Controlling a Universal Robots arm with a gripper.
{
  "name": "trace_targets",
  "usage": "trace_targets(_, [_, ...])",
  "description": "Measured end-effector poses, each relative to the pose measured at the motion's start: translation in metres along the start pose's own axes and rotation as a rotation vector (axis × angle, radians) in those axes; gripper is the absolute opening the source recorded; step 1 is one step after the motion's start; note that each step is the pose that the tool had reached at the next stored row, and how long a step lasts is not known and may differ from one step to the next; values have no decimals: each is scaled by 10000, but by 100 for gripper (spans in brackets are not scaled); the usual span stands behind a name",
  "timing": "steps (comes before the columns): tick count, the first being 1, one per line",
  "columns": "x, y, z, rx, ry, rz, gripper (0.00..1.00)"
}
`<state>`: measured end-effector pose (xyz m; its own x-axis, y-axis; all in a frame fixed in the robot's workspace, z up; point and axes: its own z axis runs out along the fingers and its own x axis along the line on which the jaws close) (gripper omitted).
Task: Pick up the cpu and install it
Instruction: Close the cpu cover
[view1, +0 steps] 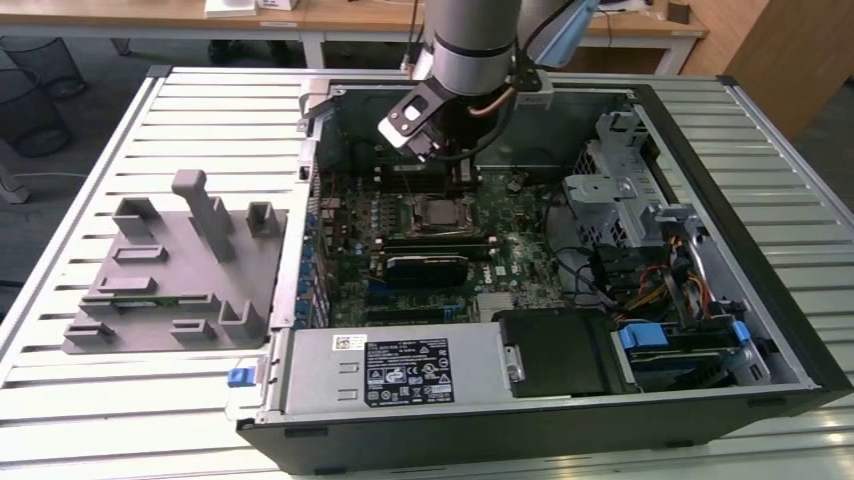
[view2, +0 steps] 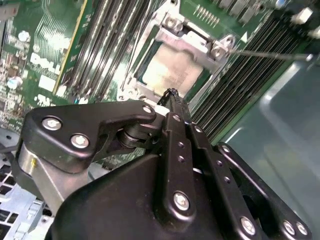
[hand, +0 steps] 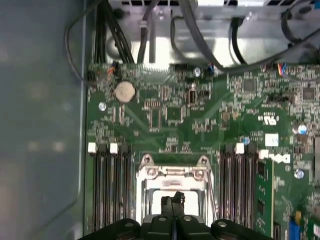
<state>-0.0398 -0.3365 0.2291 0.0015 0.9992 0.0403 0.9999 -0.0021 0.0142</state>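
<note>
While within socket (view2: 194, 42), cpu (view2: 169, 73) under gripper (view2: 172, 95).

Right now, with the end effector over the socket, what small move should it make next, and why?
Probably a short straight lift. The end effector looks shut with nothing between its fingertips, and a pale square that seems to be the cpu already lies flat inside the socket frame just below it. Memory slots crowd both sides, so sideways travel seems riskier.
</note>
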Motion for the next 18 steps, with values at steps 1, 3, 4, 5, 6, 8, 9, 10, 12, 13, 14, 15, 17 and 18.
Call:
trace_targets(1, [0, -24, 2, 0, 0, 0, 11])
trace_targets(3, [-1, -65, 4, 1, -1, -1, 11])
trace_targets(4, [-1, -87, 5, 1, -2, -1, 11])
trace_targets(5, [-1, -96, 10, 0, 1, -1, 11])
trace_targets(6, [-2, -96, 16, 0, 1, -5, 11])
trace_targets(8, [-3, -97, 28, -27, 3, -6, 11])
trace_targets(9, [-3, -105, 35, -64, 6, -7, 11])
trace_targets(10, [-5, -117, 44, -97, 13, -9, 11])
trace_targets(12, [-5, -164, 66, -129, 18, -11, 11])
trace_targets(13, [-6, -185, 76, -133, 18, -11, 11])
trace_targets(14, [-7, -204, 84, -135, 17, -11, 11])
trace_targets(15, [-8, -223, 89, -134, 16, -10, 11])
trace_targets(17, [-7, -255, 96, -134, 17, -10, 11])
trace_targets(18, [-7, -268, 99, -134, 19, -10, 11])
